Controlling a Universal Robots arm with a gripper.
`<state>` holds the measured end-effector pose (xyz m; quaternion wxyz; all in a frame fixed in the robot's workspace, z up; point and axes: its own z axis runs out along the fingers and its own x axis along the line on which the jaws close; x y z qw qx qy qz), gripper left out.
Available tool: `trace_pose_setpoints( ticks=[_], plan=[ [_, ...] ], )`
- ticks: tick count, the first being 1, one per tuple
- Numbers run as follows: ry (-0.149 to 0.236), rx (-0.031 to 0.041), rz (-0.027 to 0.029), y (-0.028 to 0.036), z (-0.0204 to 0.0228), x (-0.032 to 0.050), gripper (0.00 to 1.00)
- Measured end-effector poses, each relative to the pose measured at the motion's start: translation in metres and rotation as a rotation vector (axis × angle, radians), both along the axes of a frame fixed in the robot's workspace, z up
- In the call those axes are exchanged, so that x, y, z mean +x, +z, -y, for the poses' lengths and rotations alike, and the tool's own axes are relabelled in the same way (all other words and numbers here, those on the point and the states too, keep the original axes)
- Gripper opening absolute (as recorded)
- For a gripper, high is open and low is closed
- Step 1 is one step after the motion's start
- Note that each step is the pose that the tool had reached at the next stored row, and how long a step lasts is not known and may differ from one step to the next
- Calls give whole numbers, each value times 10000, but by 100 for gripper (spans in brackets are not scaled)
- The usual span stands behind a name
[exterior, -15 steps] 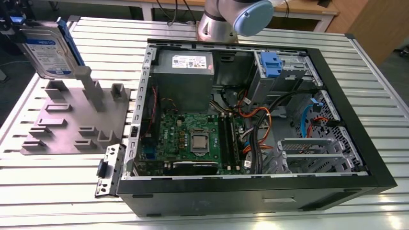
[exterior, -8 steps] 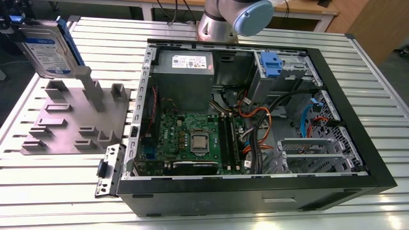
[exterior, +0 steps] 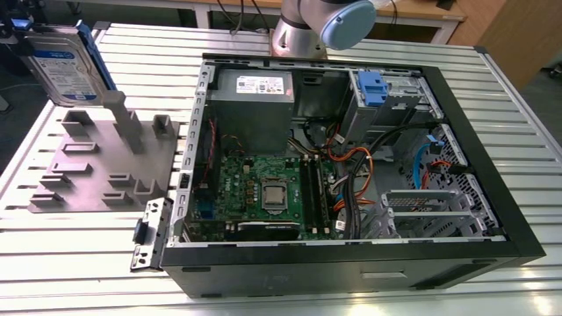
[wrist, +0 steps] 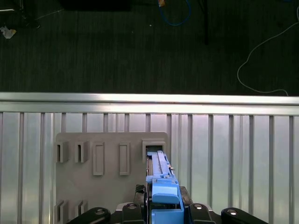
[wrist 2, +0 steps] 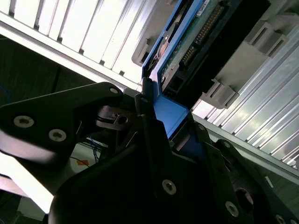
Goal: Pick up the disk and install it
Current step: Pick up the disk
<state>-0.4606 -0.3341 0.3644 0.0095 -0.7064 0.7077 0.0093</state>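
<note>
- Your gripper (wrist: 163,207) is pinching the blue end rail of the disk (wrist: 160,170), with one finger pressed against each side of it in both wrist views.
- The disk stands on edge and reaches straight out from your fingertips toward the grey plate (wrist: 107,186).
- The disk's far end is at the plate's tall peg (exterior: 117,104). You cannot tell whether they touch.
- The open computer case (exterior: 491,164) lies well apart from the tool, on the slatted table (exterior: 79,263).

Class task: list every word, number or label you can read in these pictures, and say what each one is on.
White-and-blue label on the disk: print too small to read.
White label on the power supply: too small to read.
No other text is legible.
</note>
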Motion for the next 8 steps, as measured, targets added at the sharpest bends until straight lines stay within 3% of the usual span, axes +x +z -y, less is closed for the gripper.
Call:
trace_pose_setpoints(
  ticks=[8],
  plan=[
    [0,0,1,29,0,0,36]
  ],
)
